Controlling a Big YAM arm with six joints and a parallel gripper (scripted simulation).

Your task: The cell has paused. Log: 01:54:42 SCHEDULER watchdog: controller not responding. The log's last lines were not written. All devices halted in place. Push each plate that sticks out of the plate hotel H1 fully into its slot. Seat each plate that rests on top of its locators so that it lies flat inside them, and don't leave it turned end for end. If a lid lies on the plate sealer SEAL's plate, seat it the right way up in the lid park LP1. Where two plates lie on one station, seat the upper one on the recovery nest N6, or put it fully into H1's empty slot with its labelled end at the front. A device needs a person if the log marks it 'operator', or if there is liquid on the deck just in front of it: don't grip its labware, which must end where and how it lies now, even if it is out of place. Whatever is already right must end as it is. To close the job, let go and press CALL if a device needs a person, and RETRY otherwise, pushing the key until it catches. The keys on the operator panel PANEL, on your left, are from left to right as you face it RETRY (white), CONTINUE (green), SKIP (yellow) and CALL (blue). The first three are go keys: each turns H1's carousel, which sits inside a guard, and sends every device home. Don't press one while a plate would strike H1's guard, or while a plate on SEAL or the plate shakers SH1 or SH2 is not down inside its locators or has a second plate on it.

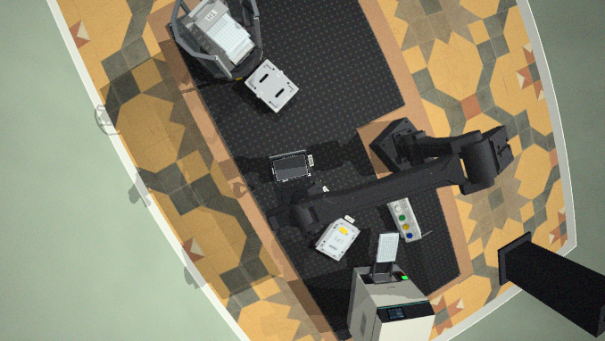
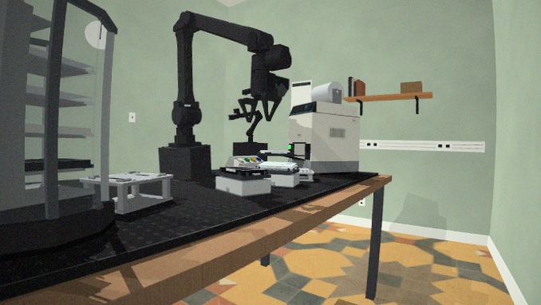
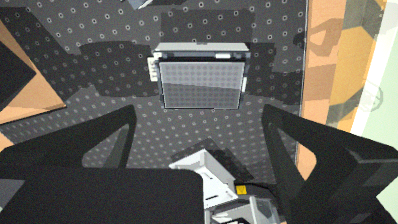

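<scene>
the gripper [image 2: 255, 116] hung high over the black mat [image 1: 339, 67] with its fingers spread wide and nothing between them, probably so that it could travel over the devices without touching any.

in the wrist view a dark plate [image 3: 201, 84] lay on a white station [image 3: 200, 47] ahead of the fingers. whether it sat down inside its locators i could not tell. just below the gripper was the lid park [image 1: 337, 238] with a yellow mark.

at the far end stood the hotel [image 1: 196, 42] inside its guard, and a white plate [image 1: 232, 37] seemed to stick out of a slot toward the open side. the white nest [image 1: 272, 86] stood just beside it, with nothing on it. the sealer [image 1: 388, 308] held a pale plate [image 1: 387, 246] on its tray, and the panel [image 1: 404, 220] stood near it.

i think little of the task was done yet. the arm itself passed just beside the park and the panel, but these were easy to see from the top.
</scene>
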